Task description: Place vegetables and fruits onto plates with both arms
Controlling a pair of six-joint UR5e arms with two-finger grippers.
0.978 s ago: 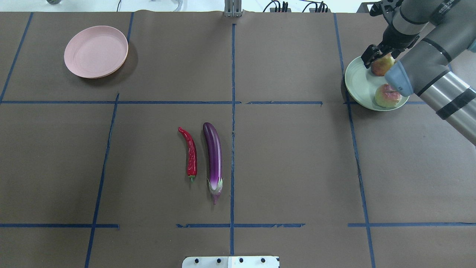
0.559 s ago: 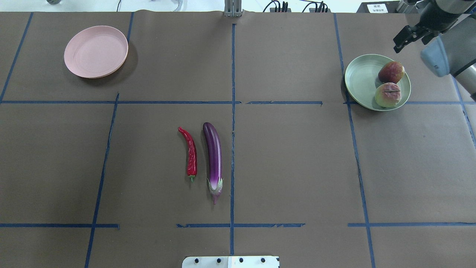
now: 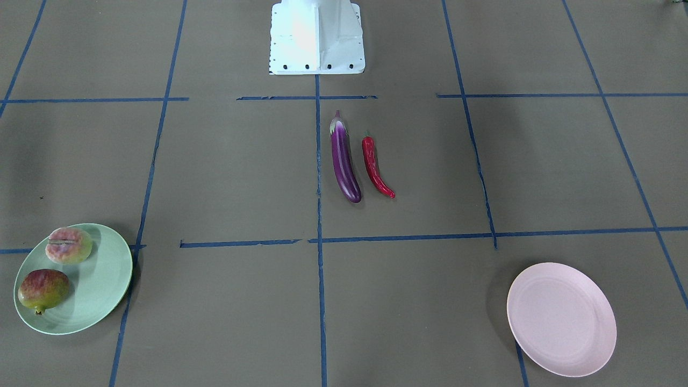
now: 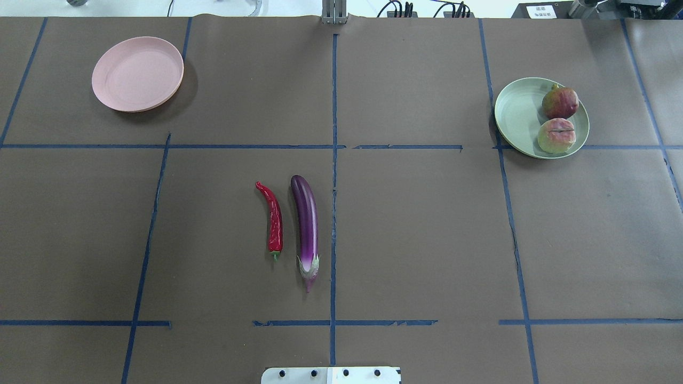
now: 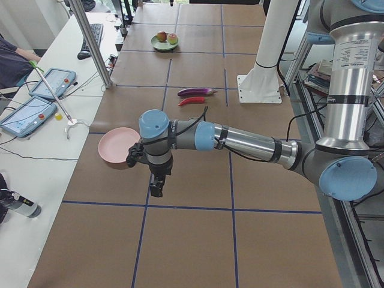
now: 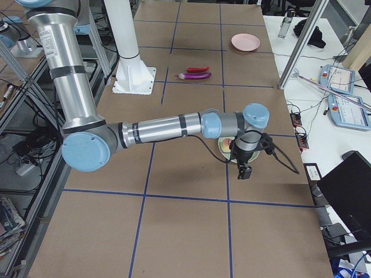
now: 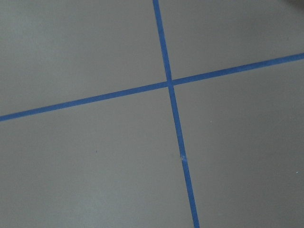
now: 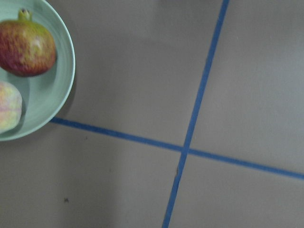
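The purple eggplant [image 4: 306, 226] and the red chili pepper [image 4: 274, 218] lie side by side at the table's middle, also in the front view as eggplant [image 3: 344, 164] and chili [image 3: 376, 169]. The pomegranate [image 4: 560, 102] and the peach [image 4: 556, 135] rest on the mint green plate [image 4: 515, 114] at the far right. The pink plate [image 4: 137, 73] at the far left holds nothing. My left gripper [image 5: 156, 186] hangs beside the pink plate [image 5: 115, 146]. My right gripper [image 6: 244, 170] hangs just past the green plate [image 6: 224, 145]. I cannot tell whether either is open or shut.
The white base block [image 3: 317, 35] stands at the robot's edge of the table. Blue tape lines cross the brown table cover. Beside the table's far edge are a metal pole [image 5: 90, 42] and tablets [image 5: 27, 114].
My right gripper was at the pomegranate on the green plate, then lifted away and left the overhead view to the right. The pomegranate stays on the plate, shifted slightly.
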